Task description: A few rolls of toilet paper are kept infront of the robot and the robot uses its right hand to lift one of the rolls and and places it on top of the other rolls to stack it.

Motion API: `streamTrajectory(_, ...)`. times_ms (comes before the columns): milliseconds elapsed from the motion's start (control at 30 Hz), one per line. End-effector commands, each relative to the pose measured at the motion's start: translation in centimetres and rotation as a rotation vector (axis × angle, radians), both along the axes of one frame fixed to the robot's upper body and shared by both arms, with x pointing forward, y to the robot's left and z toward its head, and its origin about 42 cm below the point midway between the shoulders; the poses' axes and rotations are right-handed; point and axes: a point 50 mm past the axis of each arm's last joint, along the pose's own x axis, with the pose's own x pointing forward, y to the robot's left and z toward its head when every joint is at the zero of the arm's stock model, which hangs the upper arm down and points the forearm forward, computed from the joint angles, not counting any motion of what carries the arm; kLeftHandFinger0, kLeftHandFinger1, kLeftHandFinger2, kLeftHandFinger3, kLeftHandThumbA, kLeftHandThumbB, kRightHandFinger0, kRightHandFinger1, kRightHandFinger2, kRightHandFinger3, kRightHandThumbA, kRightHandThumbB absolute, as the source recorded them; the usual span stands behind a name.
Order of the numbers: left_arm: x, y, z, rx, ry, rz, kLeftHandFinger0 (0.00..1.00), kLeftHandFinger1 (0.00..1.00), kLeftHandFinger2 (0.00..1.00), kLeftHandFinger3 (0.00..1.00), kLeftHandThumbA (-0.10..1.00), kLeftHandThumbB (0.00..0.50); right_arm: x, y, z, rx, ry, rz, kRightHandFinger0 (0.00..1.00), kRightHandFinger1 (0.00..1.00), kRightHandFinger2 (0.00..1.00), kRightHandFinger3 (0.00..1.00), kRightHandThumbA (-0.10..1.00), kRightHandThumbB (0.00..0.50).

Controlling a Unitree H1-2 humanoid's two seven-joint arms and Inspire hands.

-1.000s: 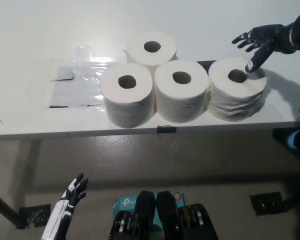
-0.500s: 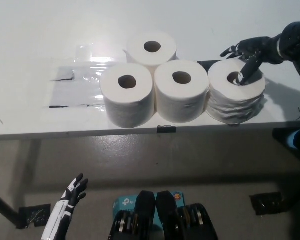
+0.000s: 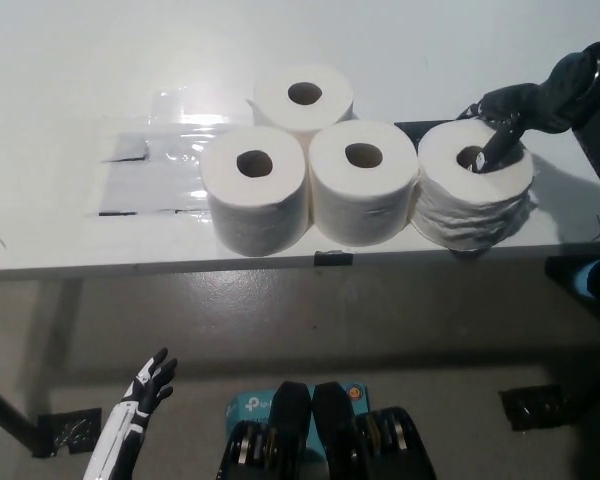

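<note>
Over the far right of the white table point(image 3: 70, 240), the black right hand point(image 3: 505, 110) reaches in from the right, one of its fingers point(image 3: 488, 150) dipping into the core hole of the rightmost toilet roll point(image 3: 475, 195), the others curled at the roll's far rim. I cannot tell whether it grips. To the fingers' left stand three more rolls point(image 3: 363, 180), touching each other. The white left hand point(image 3: 148, 385) hangs below table level, fingers spread.
</note>
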Motion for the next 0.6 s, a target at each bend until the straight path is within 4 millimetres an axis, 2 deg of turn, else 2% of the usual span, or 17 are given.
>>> streamTrajectory(0,-0.2,0.3,0.9,-0.006,-0.048,-0.028,1.0,1.0,1.0,1.0,1.0,0.202,0.9,-0.1,3.4,-0.14,-0.161,-0.054,0.22,0.43,0.61,0.8,0.64,0.309)
streamTrajectory(33,-0.1,0.3,0.9,-0.003,-0.052,-0.024,1.0,1.0,1.0,1.0,1.0,0.211,0.9,-0.4,2.9,-0.163,-0.188,-0.049,0.1,0.27,0.43,0.69,0.65,0.258)
streamTrajectory(67,-0.1,0.3,1.0,0.0,-0.054,-0.021,1.0,1.0,1.0,1.0,1.0,0.211,0.8,-0.6,2.6,-0.172,-0.206,-0.041,0.04,0.17,0.32,0.61,0.65,0.243)
streamTrajectory(100,0.0,0.4,1.0,-0.003,-0.057,-0.023,1.0,1.0,1.0,1.0,1.0,0.211,0.8,-0.8,2.3,-0.191,-0.222,-0.021,0.04,0.12,0.25,0.49,0.67,0.207)
streamTrajectory(133,0.0,0.5,1.0,0.006,-0.061,-0.021,1.0,1.0,1.0,1.0,1.0,0.216,0.7,-1.1,1.8,-0.203,-0.229,-0.013,0.0,0.02,0.15,0.37,0.73,0.158)
streamTrajectory(167,0.0,0.6,1.0,0.01,-0.063,-0.021,1.0,1.0,1.0,1.0,1.0,0.213,0.7,-1.3,1.5,-0.202,-0.233,-0.013,0.0,0.0,0.08,0.44,0.77,0.126)
streamTrajectory(200,0.0,0.6,1.0,0.009,-0.064,-0.021,1.0,1.0,1.0,1.0,1.0,0.212,0.7,-1.4,1.3,-0.196,-0.235,-0.015,0.0,0.0,0.06,0.47,0.79,0.118)
streamTrajectory(233,0.1,0.7,1.0,0.004,-0.064,-0.019,1.0,1.0,1.0,1.0,1.0,0.213,0.6,-1.7,0.9,-0.18,-0.241,-0.012,0.0,0.0,0.03,0.61,0.87,0.098)
streamTrajectory(267,0.1,0.7,1.0,0.004,-0.063,-0.017,1.0,1.0,1.0,1.0,1.0,0.217,0.5,-1.8,0.7,-0.161,-0.241,-0.016,0.0,0.12,0.13,0.55,0.9,0.071)
streamTrajectory(333,0.1,0.7,1.0,0.006,-0.062,-0.012,1.0,1.0,1.0,1.0,1.0,0.224,0.4,-2.3,0.2,-0.102,-0.238,-0.043,0.06,0.33,0.35,0.57,0.89,0.05)
streamTrajectory(367,0.1,0.7,1.0,0.007,-0.066,-0.012,1.0,1.0,1.0,1.0,1.0,0.216,0.3,-2.9,-0.4,-0.038,-0.236,-0.073,0.17,0.5,0.64,0.87,0.91,0.04)
streamTrajectory(400,0.1,0.8,1.1,0.007,-0.067,-0.011,1.0,1.0,1.0,1.0,1.0,0.213,0.3,-2.9,-0.5,-0.021,-0.236,-0.08,0.18,0.51,0.63,1.0,0.92,0.04)
streamTrajectory(433,0.2,0.7,1.0,0.007,-0.067,-0.008,1.0,1.0,1.0,1.0,1.0,0.209,0.1,-3.6,-1.2,0.064,-0.22,-0.135,0.14,0.49,0.64,0.8,0.91,0.036)
streamTrajectory(467,0.2,0.8,1.1,0.006,-0.07,-0.005,1.0,1.0,1.0,1.0,1.0,0.201,-0.1,-4.1,-1.8,0.17,-0.194,-0.18,0.05,0.39,0.63,0.38,0.9,0.023)
streamTrajectory(500,0.2,0.8,1.1,0.005,-0.074,-0.004,1.0,1.0,1.0,1.0,1.0,0.2,-0.3,-4.4,-2.1,0.245,-0.174,-0.215,0.02,0.37,0.66,0.33,0.89,0.021)
streamTrajectory(533,0.2,0.8,1.1,0.003,-0.076,-0.003,1.0,1.0,1.0,1.0,1.0,0.198,-0.5,-4.9,-2.7,0.307,-0.16,-0.255,0.0,0.16,0.48,0.19,0.89,0.042)
streamTrajectory(567,0.2,0.9,1.1,0.002,-0.077,-0.004,1.0,1.0,1.0,1.0,1.0,0.189,-0.7,-5.3,-3.4,0.359,-0.156,-0.286,0.0,0.02,0.36,0.15,0.88,0.056)
